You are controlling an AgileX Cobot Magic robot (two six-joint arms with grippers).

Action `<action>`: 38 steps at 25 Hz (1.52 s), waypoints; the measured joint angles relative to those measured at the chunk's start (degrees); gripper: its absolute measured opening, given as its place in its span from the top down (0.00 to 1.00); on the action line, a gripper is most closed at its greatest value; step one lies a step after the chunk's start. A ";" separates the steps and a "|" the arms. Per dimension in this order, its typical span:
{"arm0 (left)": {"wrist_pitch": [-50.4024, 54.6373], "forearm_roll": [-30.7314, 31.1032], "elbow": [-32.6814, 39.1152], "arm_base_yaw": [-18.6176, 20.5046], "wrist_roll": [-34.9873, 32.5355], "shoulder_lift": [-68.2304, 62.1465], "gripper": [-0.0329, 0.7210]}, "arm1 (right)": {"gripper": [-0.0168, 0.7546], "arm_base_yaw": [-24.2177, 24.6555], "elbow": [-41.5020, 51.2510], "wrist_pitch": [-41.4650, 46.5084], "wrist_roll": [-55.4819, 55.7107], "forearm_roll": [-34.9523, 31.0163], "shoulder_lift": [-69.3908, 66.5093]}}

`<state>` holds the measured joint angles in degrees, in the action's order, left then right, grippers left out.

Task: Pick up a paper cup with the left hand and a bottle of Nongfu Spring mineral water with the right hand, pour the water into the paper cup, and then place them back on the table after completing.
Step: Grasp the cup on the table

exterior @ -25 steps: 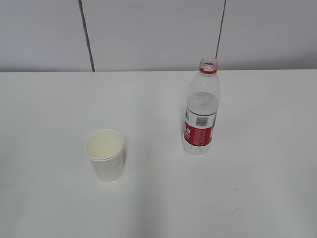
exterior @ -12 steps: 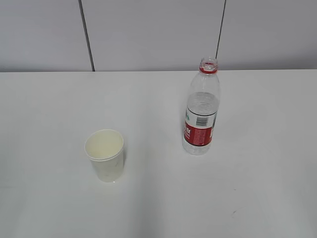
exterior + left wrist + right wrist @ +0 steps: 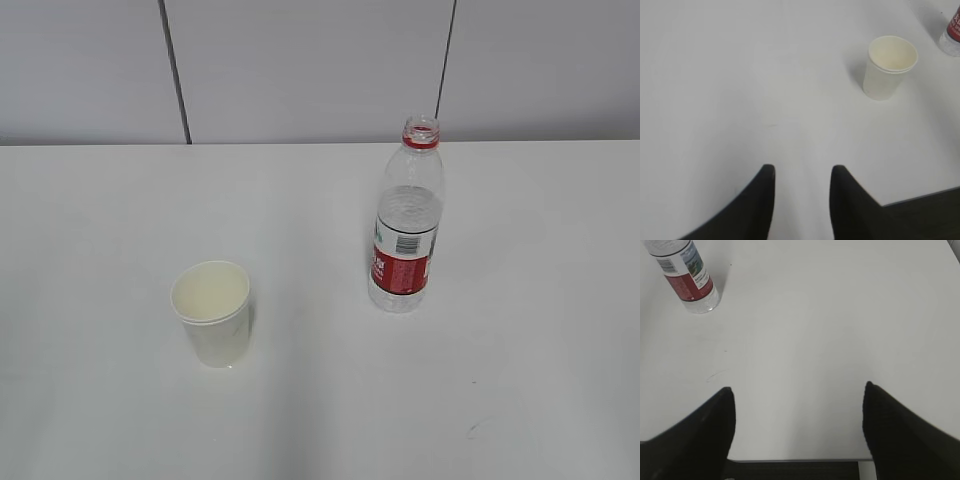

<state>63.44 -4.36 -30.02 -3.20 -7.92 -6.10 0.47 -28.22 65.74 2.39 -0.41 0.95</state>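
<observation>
Exterior view: one paper cup (image 3: 212, 312) and one uncapped bottle (image 3: 407, 222), partly filled with water (image 3: 408, 208), stand upright and well apart on the white table (image 3: 100, 220), a grey panelled wall (image 3: 310, 65) behind and neither arm in sight. Left wrist view: the left hand (image 3: 801, 200) hovers with jaws narrowly parted and empty, the cup up ahead to its right, the bottle's base at the frame corner. Right wrist view: the right hand (image 3: 797, 422) hangs near the table edge, jaws wide and empty, the bottle far off to the upper left with bare tabletop between.

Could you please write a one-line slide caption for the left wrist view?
Open left gripper above the white table, paper cup standing upright ahead.
</observation>
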 joint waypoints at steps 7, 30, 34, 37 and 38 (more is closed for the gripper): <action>0.00 0.00 0.00 0.00 0.00 0.00 0.64 | 0.22 0.00 0.00 0.00 0.00 0.00 0.00; -5.72 -0.06 -0.88 0.00 0.00 0.00 0.21 | 0.22 0.00 -1.25 -19.80 -1.58 0.00 -0.88; -17.98 -0.64 -0.31 0.00 0.00 0.00 0.22 | 0.22 0.00 -0.92 -24.69 -2.39 0.00 -4.76; -27.76 -0.77 2.22 0.00 0.00 0.00 0.24 | 0.22 0.00 0.67 -28.48 -2.39 0.00 -6.68; -30.59 -1.01 3.23 0.00 0.00 0.00 0.24 | 0.22 0.00 1.35 -30.01 -2.39 0.00 -6.88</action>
<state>32.86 -5.38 -26.80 -3.20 -7.92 -6.10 0.47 -26.88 35.73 0.00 -0.41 -5.93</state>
